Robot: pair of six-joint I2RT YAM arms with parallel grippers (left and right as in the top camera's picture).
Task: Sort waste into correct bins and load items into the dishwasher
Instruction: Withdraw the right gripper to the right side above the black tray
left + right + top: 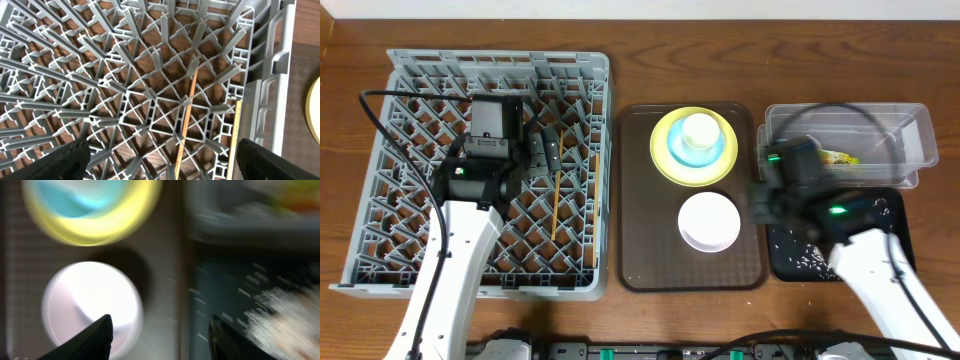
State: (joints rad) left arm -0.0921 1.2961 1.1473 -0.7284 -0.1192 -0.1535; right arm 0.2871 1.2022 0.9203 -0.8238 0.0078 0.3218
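The grey dishwasher rack (410, 200) fills the left side. Two wooden chopsticks (556, 205) (187, 115) lie in it, the second (235, 135) against its right wall. My left gripper (542, 150) (162, 165) hangs open and empty above them. A yellow plate (665, 160) (125, 225) carries a light blue bowl (705, 152) with a small white cup (700, 128) in it. The white bowl (709, 221) (90, 300) sits nearer. My right gripper (763, 205) (160, 335) is open and empty, straddling the edge between the brown tray and the black tray (880, 215) (215, 295).
The brown serving tray (640, 250) holds the dishes in the middle. The clear tub (910, 130) (240, 225) at back right contains a yellow-green wrapper (840, 158). Rice crumbs (810, 262) (280, 315) are scattered in the black tray. The right wrist view is motion-blurred.
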